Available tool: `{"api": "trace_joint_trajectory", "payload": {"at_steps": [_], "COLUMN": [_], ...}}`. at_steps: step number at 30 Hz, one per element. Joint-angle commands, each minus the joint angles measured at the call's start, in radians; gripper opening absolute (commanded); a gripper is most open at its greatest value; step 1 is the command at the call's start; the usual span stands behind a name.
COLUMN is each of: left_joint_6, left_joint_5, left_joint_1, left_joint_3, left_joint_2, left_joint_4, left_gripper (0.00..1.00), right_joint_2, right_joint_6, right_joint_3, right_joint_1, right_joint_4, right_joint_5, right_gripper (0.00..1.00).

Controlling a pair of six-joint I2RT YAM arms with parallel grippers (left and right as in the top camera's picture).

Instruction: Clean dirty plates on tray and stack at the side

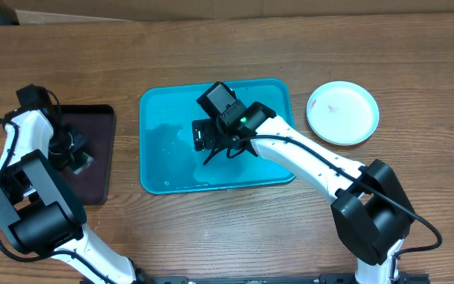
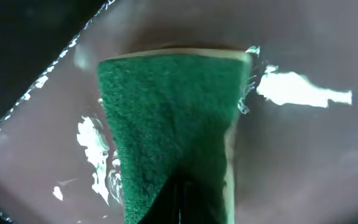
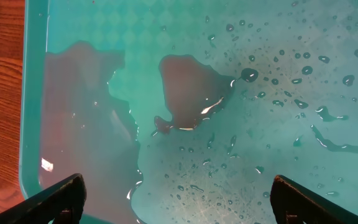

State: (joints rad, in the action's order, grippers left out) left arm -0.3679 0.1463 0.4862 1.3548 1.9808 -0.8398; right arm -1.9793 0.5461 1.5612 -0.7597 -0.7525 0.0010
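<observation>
While the right arm reaches across the turquoise tray (image 1: 160, 110), the right gripper (image 3: 178, 183) hangs above the tray's floor. Its two fingers (image 3: 61, 199) are spread wide, one at each lower corner of the wrist view, with nothing between them. Below it the tray floor is wet: small drops are scattered over the right part, and reddish-brown puddles (image 3: 188, 93) lie in the middle and along the left side, close to the rim.

Seen from overhead, the tray sits in the middle of the wooden table (image 1: 211, 47). A round plate (image 1: 342, 112) lies on the table to the right of the tray, near its far right corner but not touching it. It shows white on top with a pale blue edge, and I cannot tell whether it is one plate or several stacked.

On the left a black tray (image 1: 101, 170) lies well apart from the turquoise one, and the left gripper (image 1: 76, 154) is down over it. In the left wrist view a green scouring sponge (image 2: 173, 124), with a pale yellow layer along its right edge, runs into the closed jaws at the bottom of the picture. Its rough face is turned up, away from the black tray's wet, glinting floor.
</observation>
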Motion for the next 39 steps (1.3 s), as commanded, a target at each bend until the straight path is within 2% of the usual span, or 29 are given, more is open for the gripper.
{"api": "trace_joint_trajectory", "payload": {"at_steps": [1,5,9,17,22,28,36,39], "left_joint_6": [-0.025,-0.025,-0.019,-0.013,-0.013,-0.013,-0.013,-0.013], "left_joint_5": [0.074,0.059,0.018,0.014,0.044,0.052,0.053,0.060], "left_joint_1": [0.005,0.005,0.004,0.004,0.005,0.005,0.005,0.005], "left_joint_3": [-0.065,-0.140,-0.127,0.116,0.166,0.093,-0.111,-0.139], "left_joint_2": [-0.006,-0.006,-0.006,-0.007,-0.006,-0.006,-0.006,-0.006], "left_joint_4": [0.031,0.109,0.108,-0.104,-0.124,-0.032,0.174,0.198], "left_gripper": [0.04,0.04,0.04,0.04,0.04,0.04,0.05,0.06], "right_joint_2": [0.019,0.019,0.019,0.019,0.019,0.019,0.019,0.019], "right_joint_6": [-0.004,-0.004,-0.004,-0.005,-0.004,-0.023,-0.023,-0.023], "right_joint_3": [-0.003,-0.003,-0.003,-0.003,-0.003,-0.003,-0.003,-0.003], "right_joint_1": [0.003,0.003,0.003,0.003,0.003,0.003,0.003,0.003], "right_joint_4": [0.003,0.003,-0.002,-0.004,-0.004,-0.004,-0.004,-0.005], "right_joint_5": [0.010,0.010,0.010,0.010,0.025,0.025,0.025,0.025], "right_gripper": [0.96,0.96,0.96,0.96,0.96,0.96,0.96,0.96]}}
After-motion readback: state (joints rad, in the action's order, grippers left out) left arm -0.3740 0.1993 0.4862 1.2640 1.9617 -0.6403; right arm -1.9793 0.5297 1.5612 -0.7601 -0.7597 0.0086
